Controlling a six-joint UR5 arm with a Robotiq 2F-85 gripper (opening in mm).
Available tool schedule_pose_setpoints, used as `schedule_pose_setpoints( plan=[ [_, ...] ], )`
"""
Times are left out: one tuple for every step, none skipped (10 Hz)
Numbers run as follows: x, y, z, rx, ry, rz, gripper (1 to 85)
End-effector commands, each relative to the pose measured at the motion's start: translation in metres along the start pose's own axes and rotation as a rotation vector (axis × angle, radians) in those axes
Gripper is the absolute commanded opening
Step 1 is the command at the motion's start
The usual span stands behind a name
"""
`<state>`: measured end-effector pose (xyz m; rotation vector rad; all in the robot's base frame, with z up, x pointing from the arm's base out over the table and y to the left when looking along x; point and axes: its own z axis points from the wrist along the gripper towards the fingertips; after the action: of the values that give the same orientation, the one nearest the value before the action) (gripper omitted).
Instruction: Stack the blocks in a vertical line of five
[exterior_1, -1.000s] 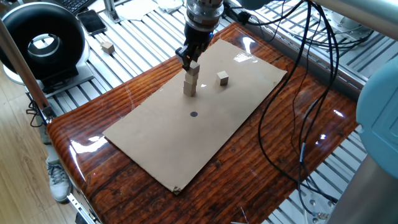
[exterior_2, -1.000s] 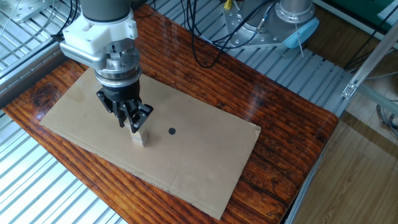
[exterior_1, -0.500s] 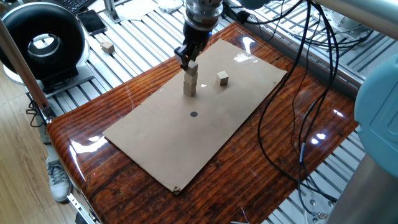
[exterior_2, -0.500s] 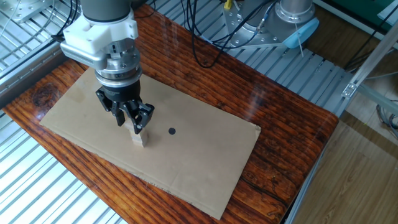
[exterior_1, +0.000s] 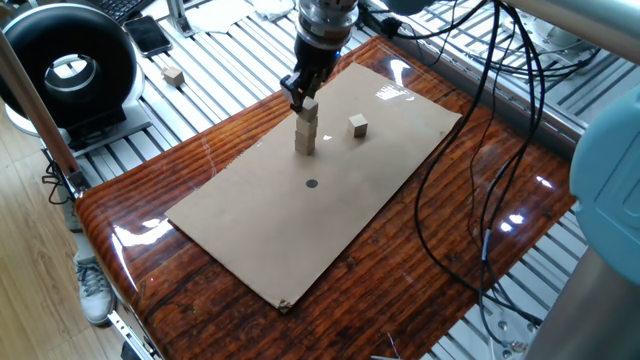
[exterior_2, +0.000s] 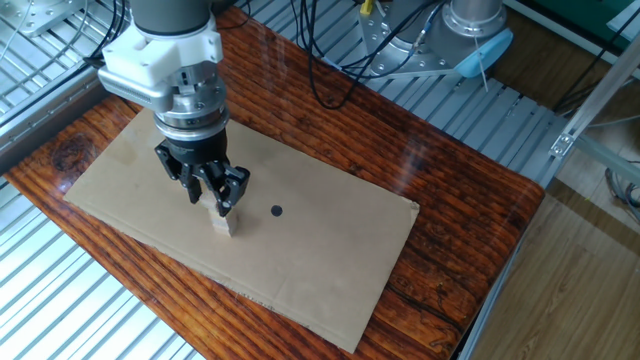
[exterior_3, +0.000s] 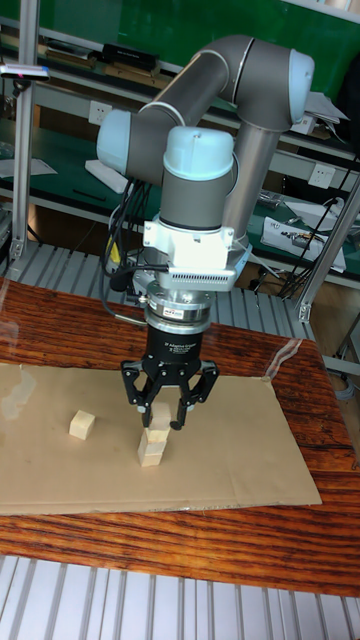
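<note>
Two fingers of the gripper (exterior_3: 166, 413) stand spread on both sides of the top block (exterior_3: 160, 413) of a short stack (exterior_1: 306, 131), and we cannot tell if they touch it. We see the stack upright on the cardboard (exterior_1: 330, 210), near the black dot (exterior_1: 311, 183). One more block (exterior_1: 358, 124) lies apart on the cardboard, and another cube (exterior_1: 173, 75) sits off the table (exterior_1: 440, 260) on the metal slats.

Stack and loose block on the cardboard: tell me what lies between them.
Only bare cardboard sheet separates the stack from the loose block, seen in one fixed view.
</note>
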<state>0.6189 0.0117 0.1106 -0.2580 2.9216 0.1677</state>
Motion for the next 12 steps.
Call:
schedule_pose_setpoints(
  plan=[
    [0.002,0.008,-0.002,-0.032,0.009,0.014,49.7],
    [0.004,0.010,-0.002,-0.036,0.013,0.016,49.7],
    [0.005,0.012,-0.001,-0.040,0.017,0.018,49.7],
    [0.007,0.014,-0.001,-0.042,0.021,0.019,49.7],
    [0.007,0.014,0.000,-0.039,0.022,0.017,49.7],
    [0.007,0.012,0.000,-0.032,0.022,0.008,49.7],
    [0.005,0.000,0.000,0.013,0.014,-0.043,49.7],
    [0.002,-0.006,0.000,0.039,0.000,-0.070,49.7],
    [-0.001,-0.010,-0.001,0.053,-0.009,-0.086,49.7],
    [-0.001,-0.013,-0.001,0.065,-0.012,-0.101,49.7],
    [-0.001,-0.007,-0.003,0.042,-0.015,-0.093,49.7],
    [0.000,0.002,-0.005,0.004,-0.017,-0.074,49.7]
  ],
)
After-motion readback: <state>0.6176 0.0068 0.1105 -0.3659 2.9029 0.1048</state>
